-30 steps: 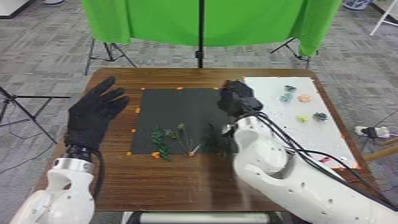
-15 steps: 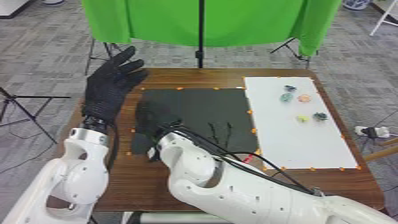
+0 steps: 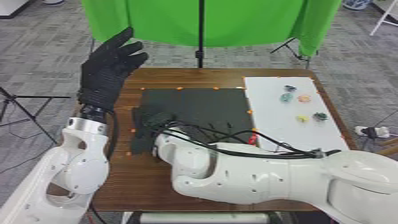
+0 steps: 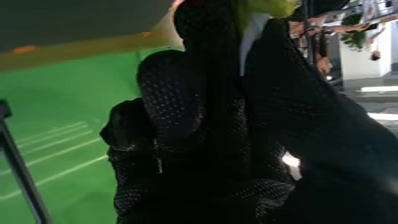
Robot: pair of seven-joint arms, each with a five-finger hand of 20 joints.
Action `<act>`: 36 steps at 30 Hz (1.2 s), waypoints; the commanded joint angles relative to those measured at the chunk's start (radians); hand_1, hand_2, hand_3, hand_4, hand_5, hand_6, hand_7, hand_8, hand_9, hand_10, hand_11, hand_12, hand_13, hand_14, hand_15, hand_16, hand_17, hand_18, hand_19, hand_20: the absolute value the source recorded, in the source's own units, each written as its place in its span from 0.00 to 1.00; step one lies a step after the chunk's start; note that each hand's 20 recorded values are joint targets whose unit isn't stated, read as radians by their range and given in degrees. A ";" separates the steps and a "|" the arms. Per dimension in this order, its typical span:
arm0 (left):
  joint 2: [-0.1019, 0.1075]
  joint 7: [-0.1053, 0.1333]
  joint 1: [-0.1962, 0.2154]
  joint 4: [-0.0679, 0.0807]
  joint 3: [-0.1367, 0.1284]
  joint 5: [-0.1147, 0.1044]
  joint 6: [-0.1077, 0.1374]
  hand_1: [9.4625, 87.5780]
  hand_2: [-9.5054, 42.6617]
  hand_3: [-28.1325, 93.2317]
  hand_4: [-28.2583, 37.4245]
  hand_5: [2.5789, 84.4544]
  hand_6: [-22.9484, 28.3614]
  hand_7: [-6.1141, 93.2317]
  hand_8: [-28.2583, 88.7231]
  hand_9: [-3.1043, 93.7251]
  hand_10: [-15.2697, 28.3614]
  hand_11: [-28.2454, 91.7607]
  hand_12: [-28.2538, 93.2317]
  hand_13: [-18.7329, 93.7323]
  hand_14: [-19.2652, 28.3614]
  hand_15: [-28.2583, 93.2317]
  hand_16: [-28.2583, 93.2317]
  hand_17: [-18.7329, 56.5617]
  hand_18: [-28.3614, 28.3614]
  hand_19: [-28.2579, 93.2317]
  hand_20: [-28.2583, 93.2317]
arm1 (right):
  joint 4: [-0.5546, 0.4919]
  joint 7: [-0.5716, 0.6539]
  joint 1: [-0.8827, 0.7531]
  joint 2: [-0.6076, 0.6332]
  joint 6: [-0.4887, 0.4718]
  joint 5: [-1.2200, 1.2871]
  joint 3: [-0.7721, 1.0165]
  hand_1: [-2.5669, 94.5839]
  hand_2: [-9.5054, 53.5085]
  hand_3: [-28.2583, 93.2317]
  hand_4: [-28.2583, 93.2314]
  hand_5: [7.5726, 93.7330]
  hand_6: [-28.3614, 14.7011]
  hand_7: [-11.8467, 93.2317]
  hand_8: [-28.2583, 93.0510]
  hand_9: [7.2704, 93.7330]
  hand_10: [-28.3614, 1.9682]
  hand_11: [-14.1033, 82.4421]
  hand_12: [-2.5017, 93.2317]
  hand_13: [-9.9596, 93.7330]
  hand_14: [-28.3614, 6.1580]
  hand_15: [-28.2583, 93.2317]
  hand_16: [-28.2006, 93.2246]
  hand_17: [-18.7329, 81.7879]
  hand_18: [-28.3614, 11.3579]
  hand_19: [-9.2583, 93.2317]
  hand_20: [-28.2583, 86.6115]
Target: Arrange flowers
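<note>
Flower (image 4: 270, 7), yellow-green, at tips of right robot hand (image 3: 155, 119), clamped between thumb and fingers

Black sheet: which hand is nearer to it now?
Right. The right hand is over the left part of the black sheet; the left hand is raised off toward the sheet's far left corner.

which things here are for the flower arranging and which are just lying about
For the job:
- small flower heads on the white sheet
- black sheet
- yellow-green piece pinched in the right hand

Just about:
- green cloth beyond the table
- black pole by it
- white object on the floor
</note>
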 commanded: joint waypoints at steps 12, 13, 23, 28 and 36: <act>0.022 0.029 0.030 -0.010 0.003 -0.020 0.017 0.20 0.29 0.88 0.08 0.46 0.62 0.20 0.16 0.41 0.81 0.44 0.33 0.40 0.99 0.67 0.17 0.15 1.00 0.67 0.39 | -0.013 -0.039 -0.052 0.000 -0.120 -0.102 0.088 0.50 0.00 0.81 0.00 0.74 0.70 0.25 0.15 0.85 0.63 0.47 0.30 0.75 0.62 0.87 0.38 0.50 0.16 1.00 0.71; 0.022 0.028 0.038 -0.013 -0.002 -0.020 0.019 0.20 0.29 0.88 0.08 0.46 0.62 0.20 0.16 0.41 0.81 0.44 0.33 0.40 0.99 0.67 0.17 0.15 1.00 0.67 0.39 | -0.017 -0.047 -0.073 0.000 -0.133 -0.122 0.110 0.49 0.00 0.82 0.00 0.73 0.70 0.26 0.14 0.84 0.62 0.49 0.29 0.75 0.62 0.87 0.38 0.50 0.16 1.00 0.71; -0.053 -0.046 0.283 -0.096 -0.195 -0.001 0.047 0.20 0.29 0.88 0.08 0.46 0.62 0.20 0.16 0.41 0.81 0.44 0.33 0.40 0.99 0.67 0.17 0.15 1.00 0.67 0.39 | -0.160 -0.137 -0.415 0.025 -0.349 -0.259 0.533 0.44 0.00 0.85 0.00 0.70 0.69 0.26 0.13 0.80 0.54 0.56 0.22 0.73 0.56 0.89 0.38 0.49 0.11 1.00 0.73; -0.068 -0.021 0.394 -0.123 -0.258 -0.012 0.061 0.20 0.29 0.88 0.08 0.46 0.62 0.20 0.16 0.41 0.81 0.44 0.33 0.40 0.99 0.67 0.17 0.15 1.00 0.67 0.39 | -0.245 -0.093 -0.460 0.127 -0.375 -0.198 0.675 0.42 0.00 0.86 0.00 0.68 0.67 0.25 0.13 0.78 0.51 0.52 0.20 0.70 0.50 0.88 0.37 0.47 0.10 1.00 0.75; -0.079 -0.014 0.429 -0.109 -0.260 -0.026 0.065 0.19 0.29 0.88 0.08 0.46 0.62 0.19 0.16 0.41 0.81 0.44 0.33 0.40 0.99 0.67 0.17 0.14 1.00 0.67 0.38 | -0.362 -0.023 -0.599 0.358 -0.313 -0.086 0.917 0.40 0.00 0.87 0.00 0.64 0.66 0.26 0.13 0.71 0.44 0.43 0.18 0.66 0.44 0.80 0.32 0.41 0.08 0.93 0.68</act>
